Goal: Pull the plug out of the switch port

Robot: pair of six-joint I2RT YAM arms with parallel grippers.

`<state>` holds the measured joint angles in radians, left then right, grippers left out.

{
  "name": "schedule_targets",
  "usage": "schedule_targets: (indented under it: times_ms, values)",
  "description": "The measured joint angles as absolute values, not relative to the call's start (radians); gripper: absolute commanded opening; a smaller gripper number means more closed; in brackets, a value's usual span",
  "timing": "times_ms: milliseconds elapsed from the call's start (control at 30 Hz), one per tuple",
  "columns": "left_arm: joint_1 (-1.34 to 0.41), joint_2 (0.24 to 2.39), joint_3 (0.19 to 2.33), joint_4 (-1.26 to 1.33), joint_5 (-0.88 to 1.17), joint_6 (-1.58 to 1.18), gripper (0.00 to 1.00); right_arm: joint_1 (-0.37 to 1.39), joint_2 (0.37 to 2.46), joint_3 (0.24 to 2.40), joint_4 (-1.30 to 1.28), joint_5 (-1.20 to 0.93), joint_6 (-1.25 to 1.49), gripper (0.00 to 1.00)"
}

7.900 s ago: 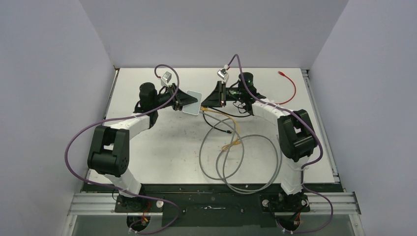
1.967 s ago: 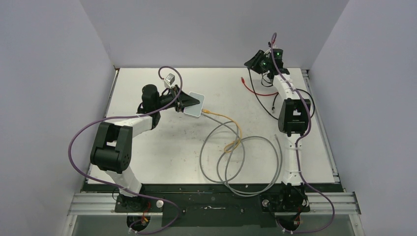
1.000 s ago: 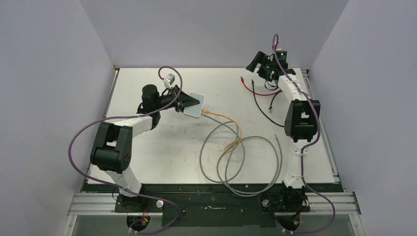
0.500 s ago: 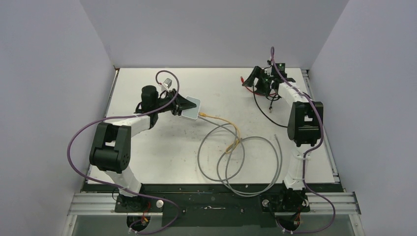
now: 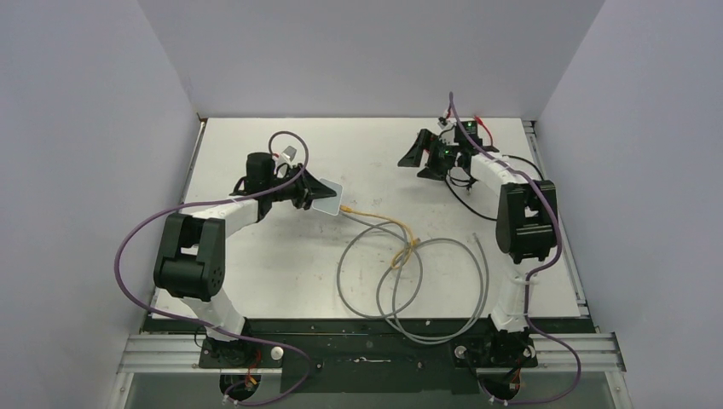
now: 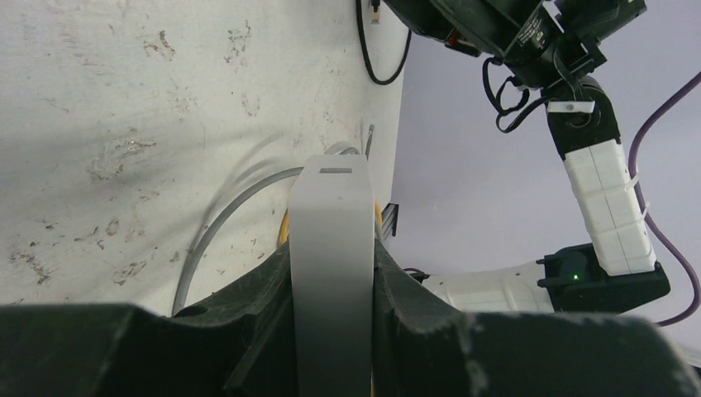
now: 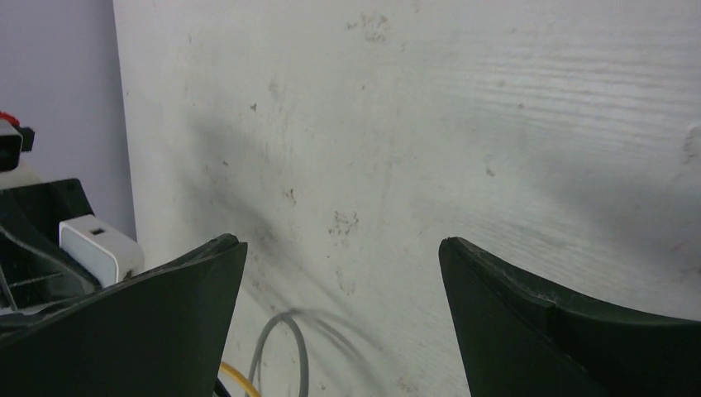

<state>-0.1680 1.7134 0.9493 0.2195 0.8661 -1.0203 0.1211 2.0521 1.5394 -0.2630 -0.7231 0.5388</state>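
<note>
Left of centre on the table (image 5: 256,256), the left gripper (image 5: 309,189) clamps the switch (image 5: 327,198), and the yellow cable (image 5: 375,213) runs to its socket edge, so the plug (image 5: 348,208) looks not yet pulled. Right of centre, the right gripper (image 5: 414,160) hangs spread wide and empty, well apart from the switch. Bare table lies between them, grey cable loops (image 5: 488,285) crowd the near side, and the back wall (image 5: 358,60) is close.

The left arm (image 5: 189,256) folds at its elbow, and its forearm runs level to the right. The left gripper (image 5: 315,192) points right, jaws clamped flat on the switch (image 6: 331,215). The right arm (image 5: 524,226) stands tall and reaches far back, its wrist turned left. The right gripper (image 7: 340,241) faces the left gripper, well apart from it, jaws spread wide and holding nothing.
</note>
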Motion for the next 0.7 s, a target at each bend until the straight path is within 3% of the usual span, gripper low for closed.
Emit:
schedule_targets:
  times_ms: [367, 700]
  values:
    - [-0.162, 1.709, 0.953, 0.207, 0.875, -1.016, 0.0, 0.234, 1.998, 1.394, -0.131, -0.875, 0.588, 0.9]
    - [-0.162, 1.712, 0.915, 0.655, 0.949, -1.268, 0.0, 0.279, 1.97, 1.39, -0.011, -1.011, 0.629, 0.98]
